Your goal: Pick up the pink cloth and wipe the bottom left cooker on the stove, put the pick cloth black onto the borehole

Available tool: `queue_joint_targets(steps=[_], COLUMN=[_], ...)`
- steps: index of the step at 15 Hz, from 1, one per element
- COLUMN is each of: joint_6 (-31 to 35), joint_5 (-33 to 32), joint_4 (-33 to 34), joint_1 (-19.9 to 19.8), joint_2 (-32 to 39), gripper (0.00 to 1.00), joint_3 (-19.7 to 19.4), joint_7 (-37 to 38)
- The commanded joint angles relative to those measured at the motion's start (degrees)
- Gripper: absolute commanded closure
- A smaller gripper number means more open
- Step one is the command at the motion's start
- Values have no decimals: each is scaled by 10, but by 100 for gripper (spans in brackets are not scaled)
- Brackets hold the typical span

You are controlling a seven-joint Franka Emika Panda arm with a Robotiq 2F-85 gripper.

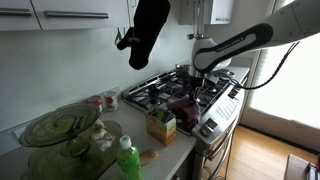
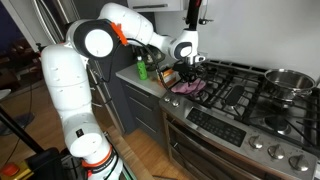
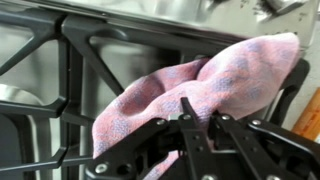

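Both fingers [image 3: 188,122] of the gripper [image 3: 200,112] are closed on the pink cloth [image 3: 235,75] atop the burner grate [image 3: 68,62]; wiping is judged current, sideways dragging needed next.

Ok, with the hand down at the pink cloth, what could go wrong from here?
The pink cloth is draped over the grate bars, so wiping may snag or bunch it. The hand sits low by those bars; it could strike metal. In an exterior view, a carton stands close beside the stove and might be knocked.
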Motion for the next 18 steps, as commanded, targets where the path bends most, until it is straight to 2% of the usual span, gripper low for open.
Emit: queue_joint_targets(steps=[1,5,8,14,16,18], joint_6=[-40,25,107,302,312,279], joint_5=[83,179,193,109,46,-14], joint_4=[5,0,-5,-22,-31,-35], joint_1=[-13,-13,-10,-6,-1,3], joint_2=[-1,9,19,43,42,34], gripper=[96,96,96,96,96,96], joint_3=[17,25,26,16,-1,-17], joint_7=[-51,-69,-63,-36,1,42])
